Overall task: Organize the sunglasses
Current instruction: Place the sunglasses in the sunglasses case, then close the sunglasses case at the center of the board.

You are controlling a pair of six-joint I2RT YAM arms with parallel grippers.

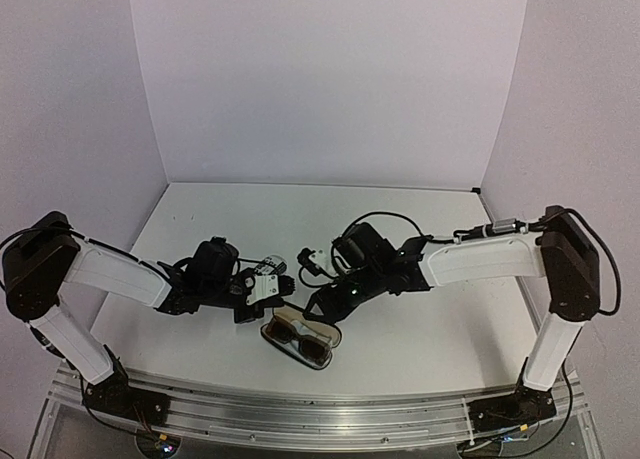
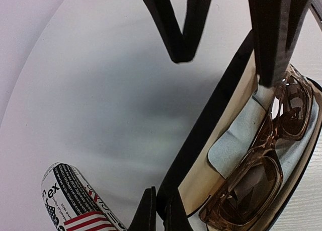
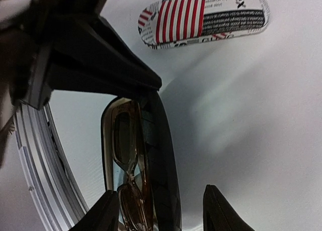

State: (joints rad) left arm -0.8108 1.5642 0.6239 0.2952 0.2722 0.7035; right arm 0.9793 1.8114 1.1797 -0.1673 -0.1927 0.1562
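left wrist: l gripper tight on case lid, r gripper half-open

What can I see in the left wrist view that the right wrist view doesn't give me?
Left wrist only: the cream lining of the black case, and the light-blue cloth under the brown sunglasses, shown plainly. Right wrist only: the striped case from end to end, and the metal rail at the table edge. Both: the brown sunglasses lying in the open black case, and at least part of the striped case.
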